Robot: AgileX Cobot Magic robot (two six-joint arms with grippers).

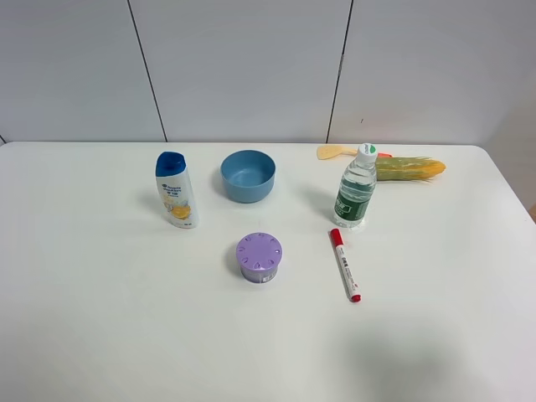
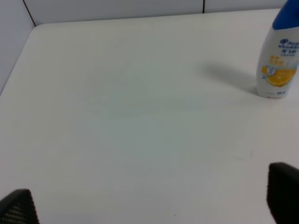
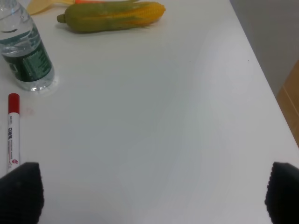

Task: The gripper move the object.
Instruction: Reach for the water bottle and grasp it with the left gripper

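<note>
While the right gripper [image 3: 152, 193] apparently gapes, the bottle [image 1: 355, 197] stands upright.

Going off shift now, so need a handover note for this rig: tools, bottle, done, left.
Left tool: open, empty.
Right tool: open, empty.
Water bottle: upright on the table, just behind the red marker, corn beyond it; not gripped.
Done: nothing visible.
Left: grasp and move the bottle, probably with the right tool, whose camera sees it.
</note>
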